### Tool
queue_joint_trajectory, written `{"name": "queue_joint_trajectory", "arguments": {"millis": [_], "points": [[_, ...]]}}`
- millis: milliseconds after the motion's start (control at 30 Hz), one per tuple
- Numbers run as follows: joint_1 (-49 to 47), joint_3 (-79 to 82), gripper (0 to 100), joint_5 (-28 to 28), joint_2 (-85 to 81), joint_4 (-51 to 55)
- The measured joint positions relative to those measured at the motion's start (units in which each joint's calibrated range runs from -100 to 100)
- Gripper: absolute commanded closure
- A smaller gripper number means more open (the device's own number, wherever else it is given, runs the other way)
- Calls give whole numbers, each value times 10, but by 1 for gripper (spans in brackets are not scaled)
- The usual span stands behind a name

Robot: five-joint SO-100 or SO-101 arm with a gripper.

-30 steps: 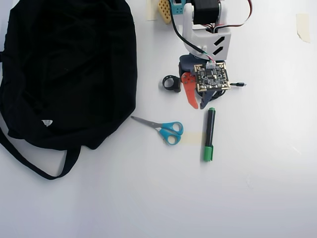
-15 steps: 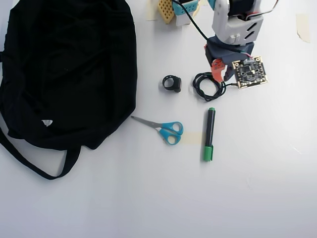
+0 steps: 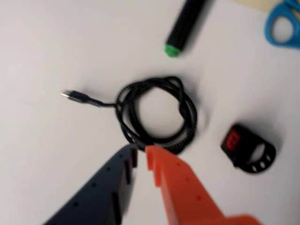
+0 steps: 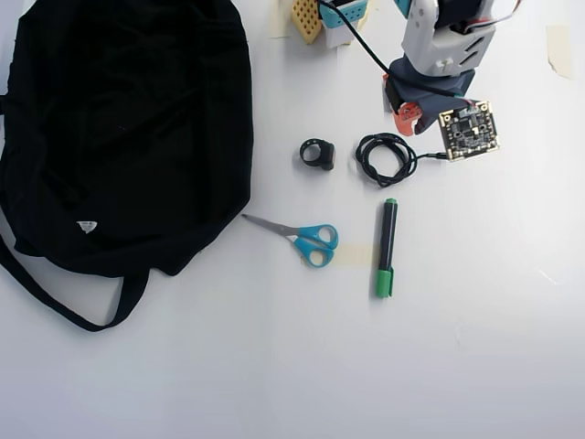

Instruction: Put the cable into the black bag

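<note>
The black cable (image 3: 189,115) lies coiled in a loop on the white table, its plug end (image 3: 71,96) pointing left in the wrist view. In the overhead view the cable (image 4: 359,155) lies right of centre. My gripper (image 3: 141,151) has one dark blue and one orange finger. It hovers just at the near edge of the coil, with the jaws almost together and nothing between them. In the overhead view the gripper (image 4: 402,117) sits just above the coil. The black bag (image 4: 128,128) lies flat at the far left, well apart from the cable.
A black ring-shaped gadget with a red face (image 3: 247,149) lies right of the coil, and shows in the overhead view (image 4: 317,154). A black marker with a green cap (image 4: 387,247) and blue-handled scissors (image 4: 306,238) lie around the cable.
</note>
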Motion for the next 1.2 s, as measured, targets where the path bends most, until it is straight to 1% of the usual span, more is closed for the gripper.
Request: {"name": "queue_joint_trajectory", "arguments": {"millis": [133,367,433,567,667,800,900,1200], "points": [[9,35,98,0,0,22],[37,74,97,0,0,21],[33,75,93,0,0,16],[40,82,82,0,0,14],[40,102,76,2,0,14],[38,111,71,2,0,8],[39,112,69,0,0,-7],[36,153,70,3,0,-70]]}}
